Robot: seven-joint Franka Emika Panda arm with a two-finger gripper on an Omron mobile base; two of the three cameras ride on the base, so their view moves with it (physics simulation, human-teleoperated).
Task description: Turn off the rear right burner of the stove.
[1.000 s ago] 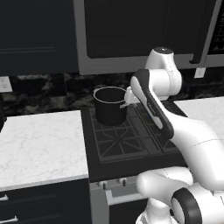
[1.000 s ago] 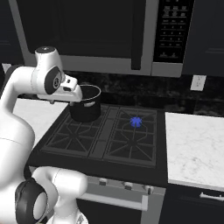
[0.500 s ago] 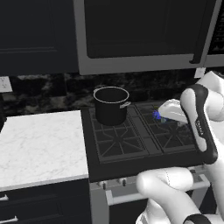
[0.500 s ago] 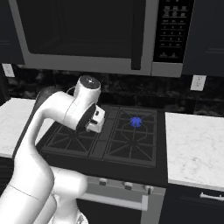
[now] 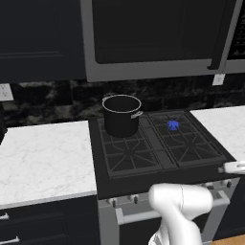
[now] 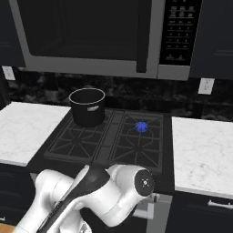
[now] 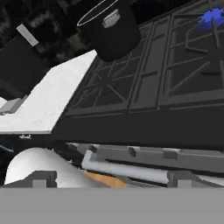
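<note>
Rear right burner (image 5: 173, 125) lit: small bright blue flame under black star-shaped grate spokes, on the right half of the stove (image 5: 158, 148), back row, just right of the centre strip. Also seen in the right base view (image 6: 141, 126) and at the top right corner of the hand view (image 7: 213, 17). The other three burners show no flame.

Black stockpot (image 5: 121, 115) stands on the rear left burner, beside the flame and apart from it, separated by the centre strip. White marble surface (image 5: 43, 160) lies left of the stove, and another surface (image 6: 200, 152) right of it. Microwave (image 6: 91, 34) hangs above the stove.

Step in hand, as I judge it: approach to the knob row. The arm is folded low in front of the stove, and the hand camera looks down across the stove top and the silver front panel, where small dark knobs (image 7: 131, 152) sit above the bar handle (image 7: 127, 169). Flame on, so nothing turned yet.

Gripper (image 7: 111, 180): only the two dark tips show at the bottom edge of the hand view, set apart with nothing between them; jaws read as apart.

Next move calls for: picking out the knob that serves the rear right burner, probably toward the right end of the row (not confirmed from these views), closing on it and rotating until the flame dies.
</note>
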